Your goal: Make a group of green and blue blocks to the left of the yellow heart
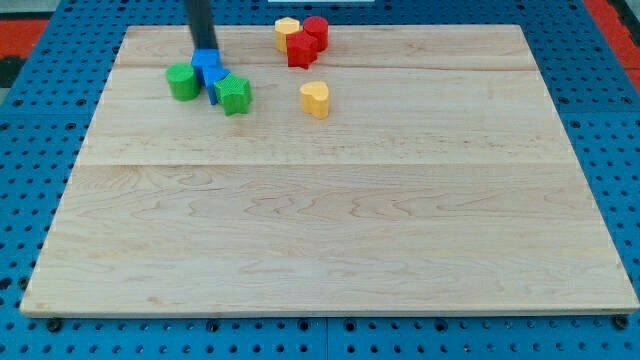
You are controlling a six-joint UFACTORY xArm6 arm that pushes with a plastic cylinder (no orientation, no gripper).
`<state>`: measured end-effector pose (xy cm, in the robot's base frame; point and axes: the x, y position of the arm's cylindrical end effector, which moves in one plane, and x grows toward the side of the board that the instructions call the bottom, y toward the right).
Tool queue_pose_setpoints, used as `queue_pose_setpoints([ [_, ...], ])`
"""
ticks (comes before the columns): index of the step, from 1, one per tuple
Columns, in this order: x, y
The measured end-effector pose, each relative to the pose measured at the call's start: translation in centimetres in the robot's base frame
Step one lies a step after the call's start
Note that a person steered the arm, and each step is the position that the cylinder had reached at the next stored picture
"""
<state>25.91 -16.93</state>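
The pale wooden desk fills most of the view, its boards running left to right, and it lies on a blue pegboard that shows along the edges; a strip of red shows at the far left corner beyond the pegboard; the dark rod comes down from the far edge at the left, and my tip meets the far side of the blue blocks; there is no pincer on this arm, only the rod, so nothing is gripped; the green and blue group sits at the far left of the desk, well to the left of the yellow heart; within it the green round block is leftmost, a blue block just to its right under my tip, a second blue block touching it on the near side, its shape hard to make out, and a green block with ridged sides touching that on the right; the yellow heart stands alone, apart from both groups; far of it lie a yellow block, a red ridged block and a red round block, packed together.
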Motion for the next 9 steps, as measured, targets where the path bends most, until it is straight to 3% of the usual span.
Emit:
queue_pose_setpoints([
  [2, 2.6, -1.1],
  [3, 2.1, 1.4],
  [5, 5.8, 3.2],
  [6, 3.7, 2.8],
  [7, 1.5, -1.4],
  [8, 3.0, -5.3],
  [9, 6.1, -5.3],
])
